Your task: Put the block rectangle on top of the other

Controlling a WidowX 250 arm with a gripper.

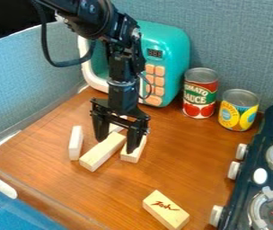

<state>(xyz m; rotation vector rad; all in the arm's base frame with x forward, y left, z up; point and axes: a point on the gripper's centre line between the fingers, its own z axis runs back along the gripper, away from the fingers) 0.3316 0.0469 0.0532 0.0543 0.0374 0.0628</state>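
One narrow block [76, 143]: on the wooden surface [193, 175], left of the tool [115, 146].
Long block: the plain wooden rectangle [103, 151] lies flat, its far end between the tool's fingertips and its near end pointing toward the camera; probably the piece to be moved.
Tool: released, its two fingers spread and pointing down. The step in hand looks like lining up a grasp, with no stacking done. Next, it would need to centre on the rectangle, go lower if there is room, close, then lift straight up and set it flat on another block.
Rear block [115, 128]: partly hidden behind the tool.
Right-hand block [133, 152]: just beside the rectangle, partly behind the tool's right fingertip in this view; closing carelessly could nudge it.
Lettered block [166, 210]: well apart from the tool, nearer the camera and to the right; a possible base, though which block is meant is unclear.
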